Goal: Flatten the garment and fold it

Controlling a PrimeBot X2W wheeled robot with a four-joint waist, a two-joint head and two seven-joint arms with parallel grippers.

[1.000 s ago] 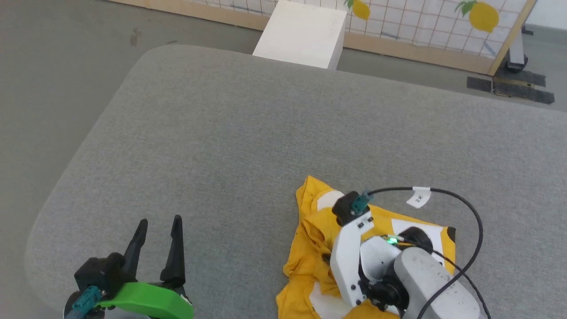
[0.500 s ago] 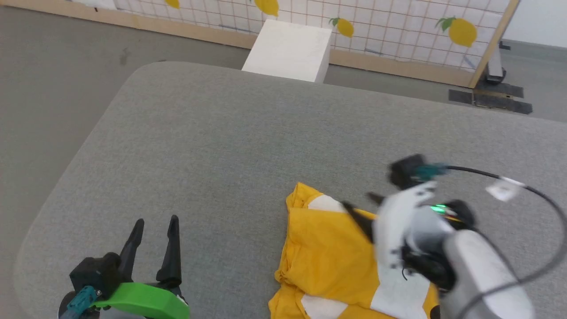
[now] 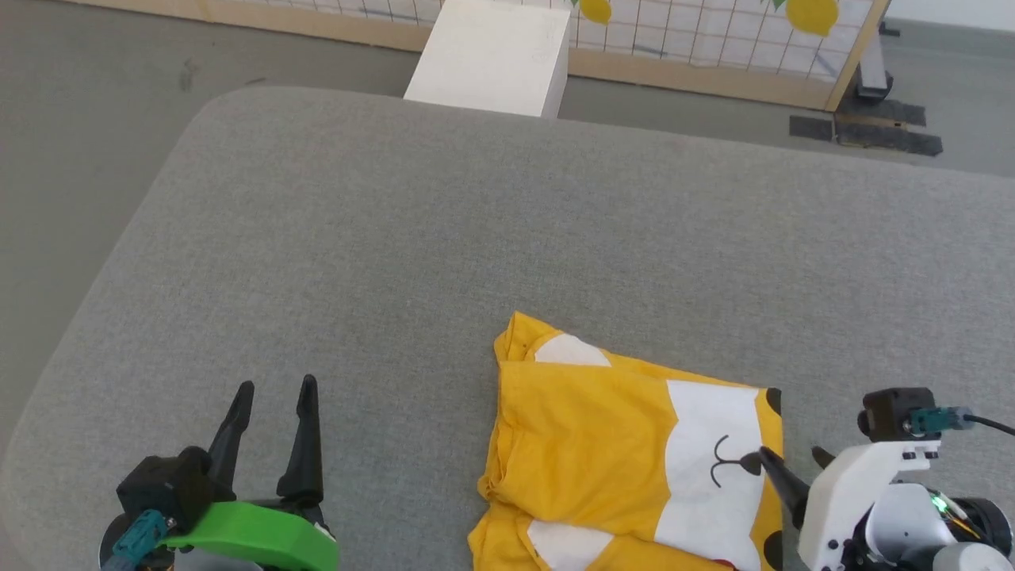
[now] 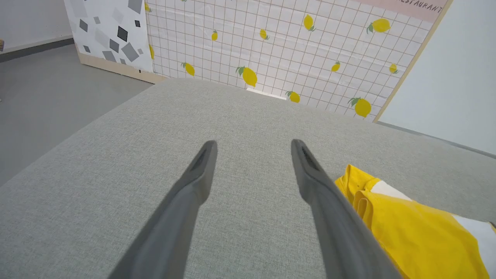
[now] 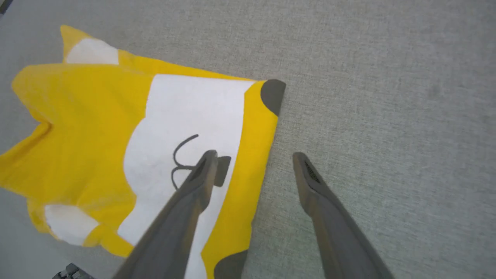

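Two spread, empty grippers – left gripper (image 3: 277,382) well apart from the folded yellow garment (image 3: 587,444) on the grey tabletop (image 3: 396,238), right gripper (image 3: 790,454) over its edge.

Partly cut-off word "RESTAURANT" in dark capitals, on pink strip (image 4: 403,3) atop lemon-print panel (image 4: 271,46), upper right of left wrist view

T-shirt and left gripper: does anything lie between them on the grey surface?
Nothing visible does. In the head view, bare grey surface lies between the open left gripper and the T-shirt. In the left wrist view, the T-shirt lies to the right of the fingers, with no object between.
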